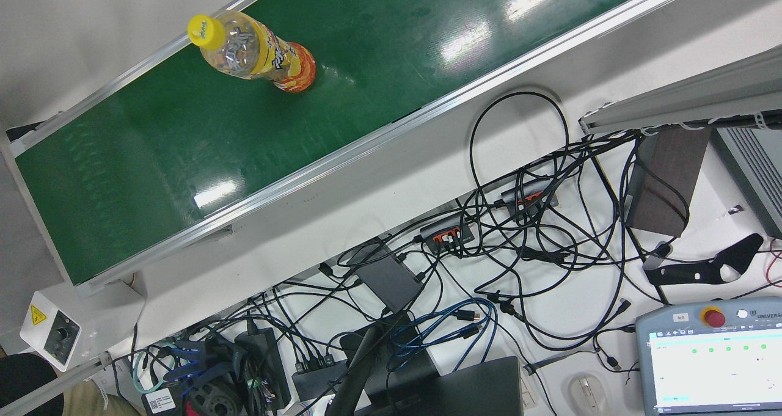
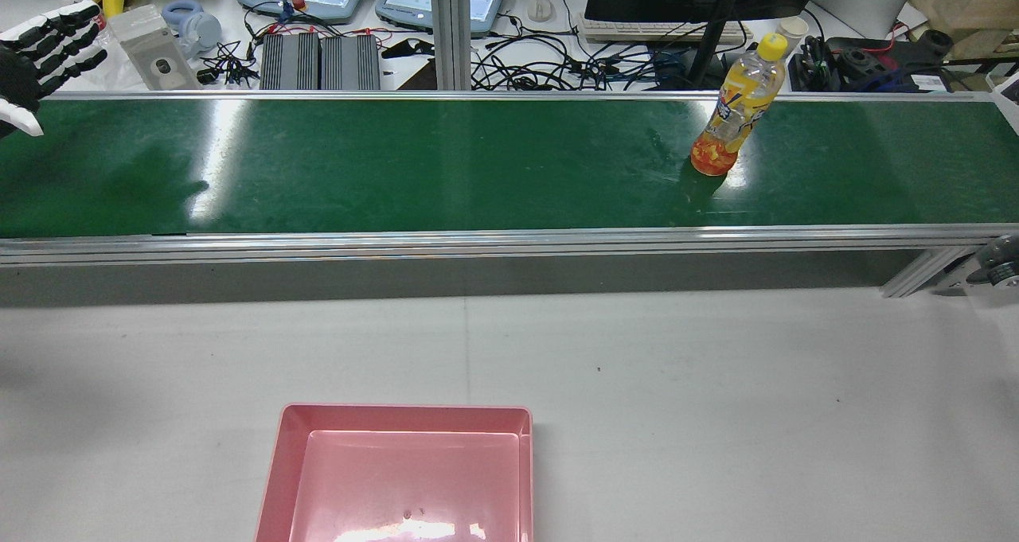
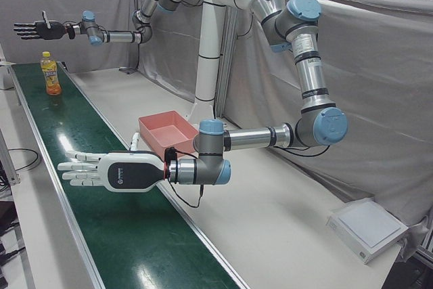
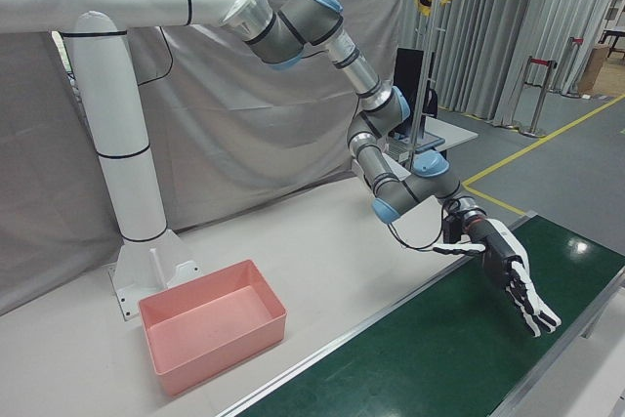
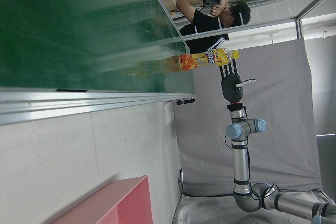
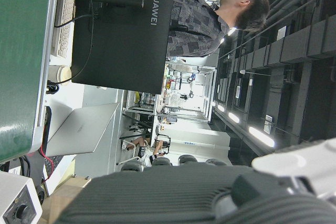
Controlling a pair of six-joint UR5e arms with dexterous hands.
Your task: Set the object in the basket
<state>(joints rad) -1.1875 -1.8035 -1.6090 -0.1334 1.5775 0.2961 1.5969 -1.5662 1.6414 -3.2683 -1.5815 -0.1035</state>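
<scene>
While the bottle (image 1: 256,52) stood upright on the green belt (image 1: 183,147), the front view showed no hand. In the rear view the left hand (image 2: 36,48) was splayed wide and empty, well apart from the bottle, with the empty pink basket (image 2: 402,411) nearer the robot. The left-front view showed the right hand (image 3: 37,30), equally wide and empty, above and just beyond the bottle. I judged this the reach step: next, the right hand had to descend and close around the bottle.
</scene>
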